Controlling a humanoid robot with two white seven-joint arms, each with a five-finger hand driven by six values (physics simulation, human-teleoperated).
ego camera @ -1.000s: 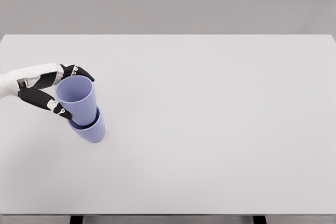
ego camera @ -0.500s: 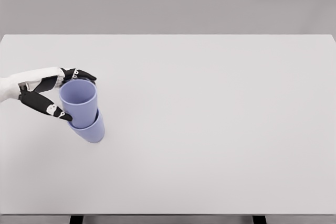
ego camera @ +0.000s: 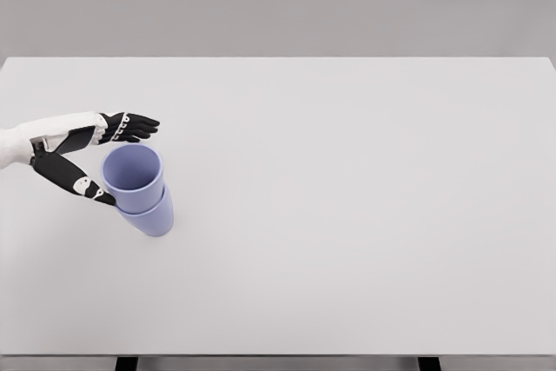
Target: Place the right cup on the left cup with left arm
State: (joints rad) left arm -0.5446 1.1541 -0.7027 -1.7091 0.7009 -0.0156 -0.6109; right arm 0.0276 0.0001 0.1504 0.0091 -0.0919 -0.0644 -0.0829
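Cups are now nested: the upper cup (ego camera: 132, 168) sits low inside the lower cup (ego camera: 149, 215), just beside the left hand (ego camera: 82, 152) and to its right on the white table (ego camera: 347, 215). Half a second ago the upper cup stood higher, with the fingers close around its rim; now it has dropped deeper into the lower one, and the hand has opened. The thumb (ego camera: 74, 180) lies nearest, at or just off the cup's left wall; contact cannot be told. Farther back, the fingers (ego camera: 130, 126) are stretched out clear above the rim, holding nothing. That suggests the release is made and the stacking essentially done; only drawing the hand away seems left.
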